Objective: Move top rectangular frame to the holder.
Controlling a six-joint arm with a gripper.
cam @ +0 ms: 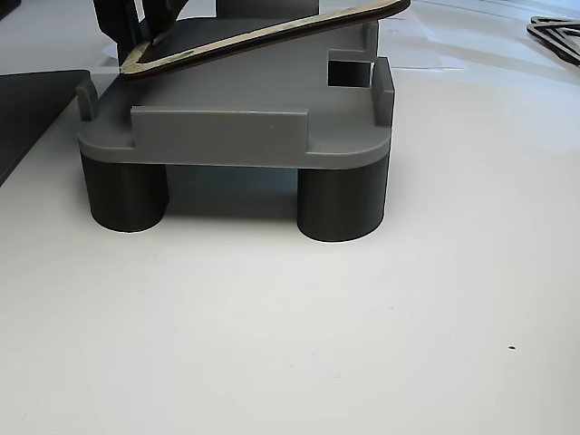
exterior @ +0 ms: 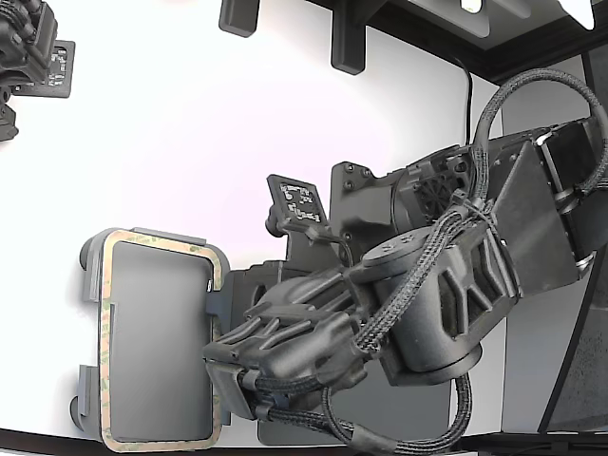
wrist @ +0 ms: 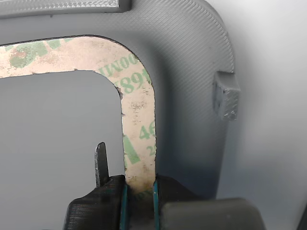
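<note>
While the end effector (wrist: 139,191) pinches the top rectangular frame (wrist: 139,120), tilted over the holder (wrist: 192,72), letting go now might hang it on an edge tab (wrist: 225,98).

A plain white tabletop (exterior: 190,123) carries everything. Directly on it stands the light grey rectangular holder plate (cam: 227,136), raised on dark cylindrical feet (cam: 342,204) (two of them show in the other view). A dark flat mat (cam: 32,109) lies on the white surface just beside the holder at the other view's left. Far off at that view's upper right, a thin dark frame-like outline (cam: 557,32) lies flat on the table.
</note>
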